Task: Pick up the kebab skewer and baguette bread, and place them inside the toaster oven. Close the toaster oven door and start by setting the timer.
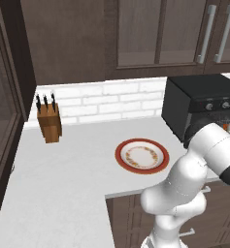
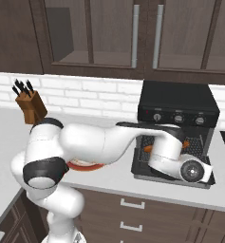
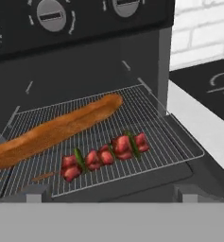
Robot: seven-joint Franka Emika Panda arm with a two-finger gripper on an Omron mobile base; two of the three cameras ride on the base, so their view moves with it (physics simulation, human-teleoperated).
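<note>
The black toaster oven (image 3: 85,52) stands open, and its wire rack (image 3: 170,137) carries both foods. The long orange-brown baguette bread (image 3: 56,130) lies slantwise across the rack's back. In front of it lies the kebab skewer (image 3: 106,156), with red meat chunks and green bits. My gripper (image 3: 111,194) hovers just outside the oven mouth, open, its two tips wide apart with nothing between them. The toaster oven door (image 2: 141,172) is folded down flat above the counter. In the right base view my forearm covers most of the oven (image 2: 178,102) mouth, and an orange bit of the baguette (image 2: 148,148) peeks out.
An empty red-rimmed plate (image 1: 141,156) sits on the white counter left of the oven (image 1: 199,97). A wooden knife block (image 1: 49,121) stands at the back left. Round knobs (image 3: 51,14) line the oven's top front. A dark cooktop (image 3: 212,90) lies right of the oven.
</note>
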